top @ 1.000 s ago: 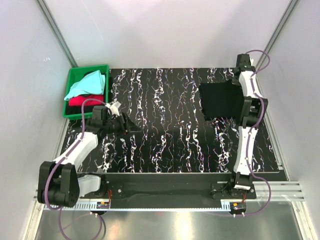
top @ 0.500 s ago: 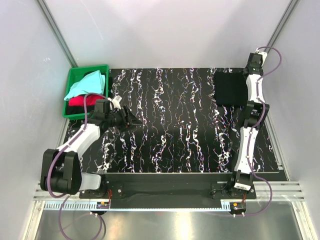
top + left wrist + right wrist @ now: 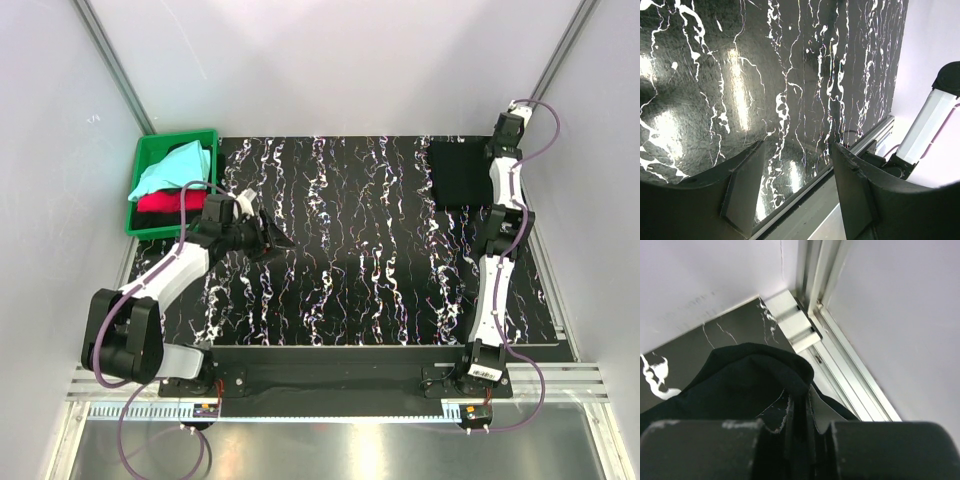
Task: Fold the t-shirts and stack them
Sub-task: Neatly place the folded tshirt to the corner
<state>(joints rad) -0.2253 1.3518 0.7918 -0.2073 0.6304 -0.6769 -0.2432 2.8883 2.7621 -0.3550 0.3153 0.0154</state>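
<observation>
Fabric of the black tee [image 3: 460, 178] is pinched in our right gripper [image 3: 802, 407], we judge to seat the stack in that far corner; our left gripper [image 3: 797, 155] gapes empty.

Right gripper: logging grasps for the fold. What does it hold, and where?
The right gripper is shut on the black t-shirt, pinching a bunched fold near its far right corner.

A green plastic crate [image 3: 178, 134] sits at the far left corner of the black, white-streaked tabletop [image 3: 350, 230]. White walls [image 3: 330, 60] enclose the tabletop, and aluminium frame rails [image 3: 560, 382] run along its near edge.
</observation>
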